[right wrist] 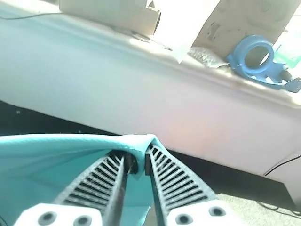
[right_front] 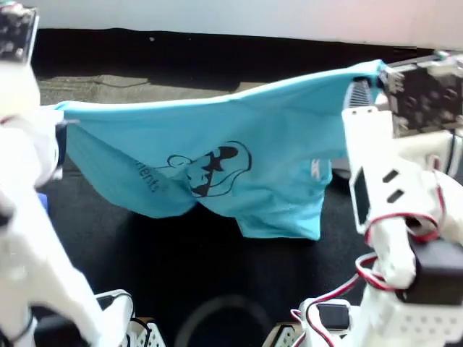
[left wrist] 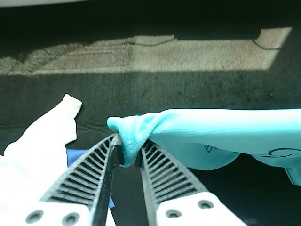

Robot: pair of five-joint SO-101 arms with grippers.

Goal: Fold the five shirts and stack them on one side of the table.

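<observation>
**Shirt strung between both arms**

The turquoise shirt (right_front: 217,144) hangs above the dark surface (right_front: 217,282), long axis running arm to arm. The left arm (right_front: 29,181) clenches its jaws on one corner, the right arm (right_front: 376,166) on the opposite, higher corner.

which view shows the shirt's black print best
High view: the black print lies whole on the spread turquoise shirt. Left wrist view catches a sliver of it; right wrist view, plain cloth in the right claw.
</observation>
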